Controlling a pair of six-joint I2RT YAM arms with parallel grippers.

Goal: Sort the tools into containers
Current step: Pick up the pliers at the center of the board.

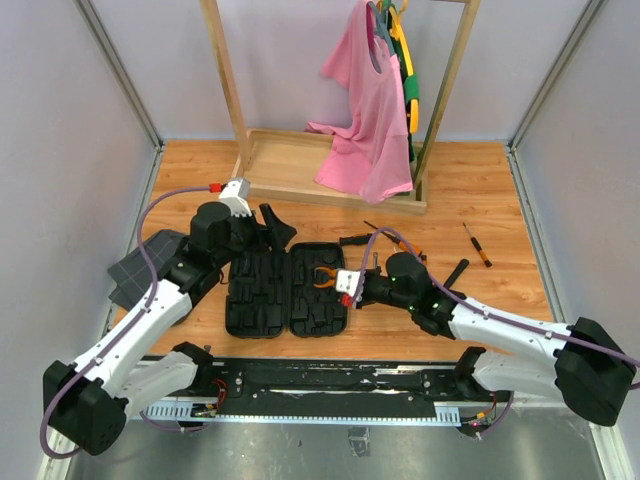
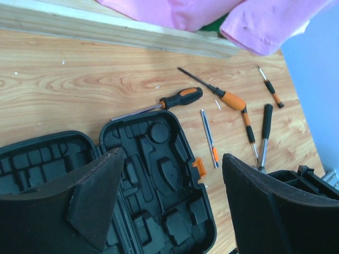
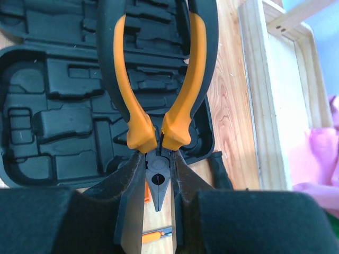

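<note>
**Q:** State of the right gripper?

**A:** Jaws narrow, clamped on the head of the pliers. The orange-and-black handles point away from the wrist, over the right half of the tool case. Whether the pliers touch the moulded slots cannot be told.

**Q:** State of the left gripper?

**A:** Jaws wide, holding nothing. It is above the case's far edge.

**Q:** Condition of the case?

**A:** Open, both halves flat on the table. The orange latch is on the outer rim of the right half.

**Q:** Where are the remaining tools?

**A:**
- The black-handled screwdriver lies just beyond the case's far rim.
- A thin steel bit lies just beside the latch.
- The orange-handled screwdriver, black bar and small screwdriver lie further out on the latch side, apart from the case.
</note>
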